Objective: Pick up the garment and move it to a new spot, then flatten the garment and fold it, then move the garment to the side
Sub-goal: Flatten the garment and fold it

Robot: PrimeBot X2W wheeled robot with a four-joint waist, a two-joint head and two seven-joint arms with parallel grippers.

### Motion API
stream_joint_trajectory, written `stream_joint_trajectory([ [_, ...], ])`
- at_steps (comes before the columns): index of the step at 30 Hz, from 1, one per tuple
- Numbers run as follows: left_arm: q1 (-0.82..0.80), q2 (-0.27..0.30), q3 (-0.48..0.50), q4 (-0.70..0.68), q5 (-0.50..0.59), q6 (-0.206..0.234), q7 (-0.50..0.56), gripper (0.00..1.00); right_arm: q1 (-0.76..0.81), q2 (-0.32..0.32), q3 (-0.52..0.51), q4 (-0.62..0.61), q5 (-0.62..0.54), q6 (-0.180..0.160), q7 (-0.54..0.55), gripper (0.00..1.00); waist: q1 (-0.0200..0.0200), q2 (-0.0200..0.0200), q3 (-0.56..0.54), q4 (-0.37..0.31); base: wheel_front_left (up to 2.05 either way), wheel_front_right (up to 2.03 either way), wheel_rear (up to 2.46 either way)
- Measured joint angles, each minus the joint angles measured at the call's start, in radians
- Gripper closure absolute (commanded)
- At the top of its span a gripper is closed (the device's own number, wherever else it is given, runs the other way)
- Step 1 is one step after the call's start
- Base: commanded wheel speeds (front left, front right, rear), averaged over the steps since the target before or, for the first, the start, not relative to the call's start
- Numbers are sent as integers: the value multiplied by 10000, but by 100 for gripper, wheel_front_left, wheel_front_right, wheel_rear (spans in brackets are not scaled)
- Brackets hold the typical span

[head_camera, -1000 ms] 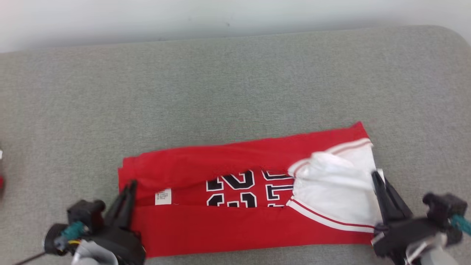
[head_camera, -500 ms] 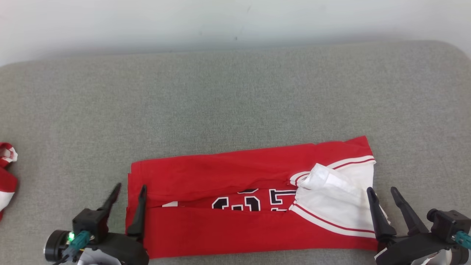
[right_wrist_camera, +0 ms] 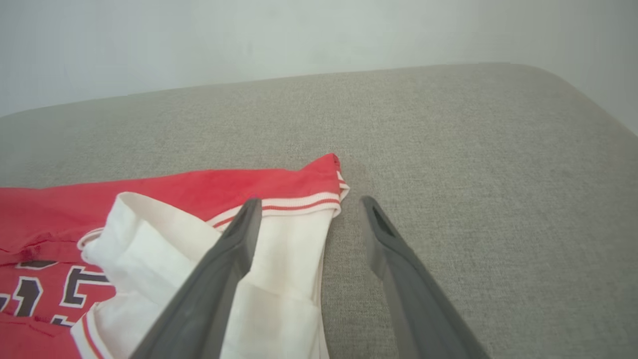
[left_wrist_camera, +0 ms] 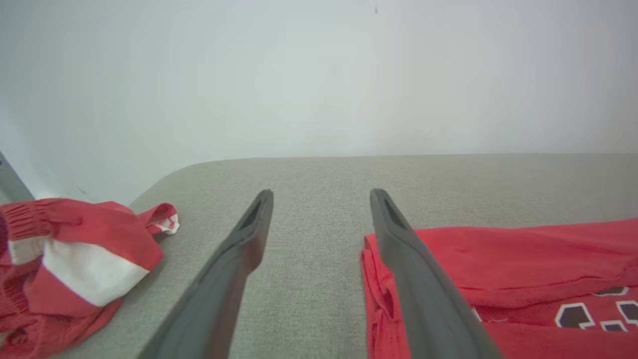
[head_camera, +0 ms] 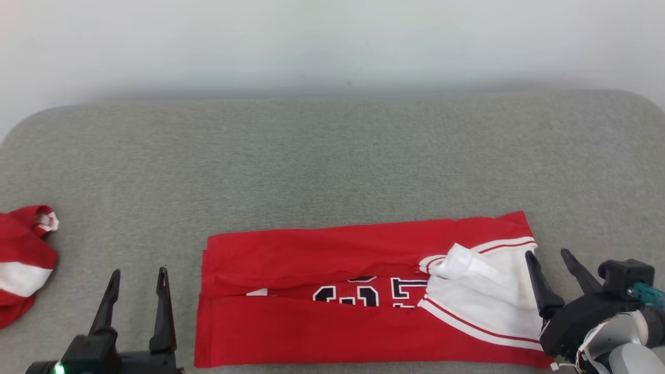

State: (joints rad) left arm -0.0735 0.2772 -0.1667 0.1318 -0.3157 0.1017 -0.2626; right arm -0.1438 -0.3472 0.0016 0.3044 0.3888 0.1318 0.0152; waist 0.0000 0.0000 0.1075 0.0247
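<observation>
1. While both claws stand wide apart, the grey padded surface (head_camera: 332, 156) carries everything. The pale wall (head_camera: 332, 41) rises beyond the far side of the garment (head_camera: 332, 332).
2. The garment is a red jersey folded into a long band. It lies flat near the surface's front edge. Black-and-white numerals show in the slit between its two long flaps, and a white panel with red stripes sits at its right end.
3. The second red-and-white cloth (head_camera: 21, 259) is crumpled and lies well off the garment's left end.
4. The right gripper (head_camera: 547, 254) sits low at the garment's right end, fingers pointing away from the robot, jaws apart. Its inner finger (right_wrist_camera: 219, 279) overlaps the white panel's edge and its outer finger is over bare surface. Contact with cloth: cannot tell.
5. The left gripper (head_camera: 139, 271) is just beside the garment's left end, fingers pointing away, jaws apart, with grey surface between them.
</observation>
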Motion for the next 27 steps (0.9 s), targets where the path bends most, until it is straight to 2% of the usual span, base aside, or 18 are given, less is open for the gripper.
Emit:
stream_joint_trajectory([
  [7,932,-537,972,-560,782,-69,0,0,-370,130,-144,1661,-224,0,520,0,0,1,-169,438,0,0,0],
  [16,1667,-1091,1728,-566,1335,-577,0,0,-712,305,194,3112,-123,0,556,0,0,0,-347,657,0,0,0],
  [17,1699,-1137,1781,-535,1390,-619,0,0,-777,307,257,3256,-121,0,612,9,-1,0,-367,658,0,0,0],
  [19,1706,-1204,1847,-487,1532,-754,0,0,-911,322,407,3459,-96,0,688,92,0,1,-399,656,0,0,0],
  [20,1707,-1220,1835,-464,1651,-790,0,0,-963,316,477,3536,-73,0,692,100,-1,0,-411,658,0,0,0],
  [27,1702,-1463,1914,-270,2031,-1064,0,0,-1377,217,637,4109,151,2,445,100,0,0,-495,631,0,0,0],
])
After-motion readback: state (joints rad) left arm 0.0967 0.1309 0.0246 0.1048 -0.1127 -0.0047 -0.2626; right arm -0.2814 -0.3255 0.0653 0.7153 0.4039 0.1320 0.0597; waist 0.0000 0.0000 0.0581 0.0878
